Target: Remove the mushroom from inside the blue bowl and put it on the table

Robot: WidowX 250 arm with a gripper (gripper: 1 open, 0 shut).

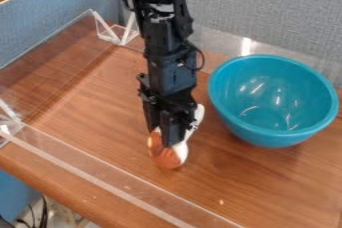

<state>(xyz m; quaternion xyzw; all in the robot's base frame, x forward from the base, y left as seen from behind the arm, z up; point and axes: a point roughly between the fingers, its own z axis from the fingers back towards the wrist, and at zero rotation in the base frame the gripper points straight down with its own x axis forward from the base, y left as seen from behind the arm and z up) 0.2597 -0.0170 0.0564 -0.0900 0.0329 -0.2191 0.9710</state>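
Observation:
The mushroom (167,154), with an orange-brown cap and a cream stem, sits low on the table (94,102), left of the blue bowl (274,99). My gripper (168,142) points almost straight down over it, and its dark fingers are shut on the mushroom from both sides. The mushroom's underside appears to touch the wood, though I cannot tell for certain. The bowl's inside is bare and holds nothing.
Low clear acrylic walls (80,162) run along the table's front and left edges. A blue-grey partition (47,17) stands at the back left. Bare wood lies left of the gripper and in front of the bowl.

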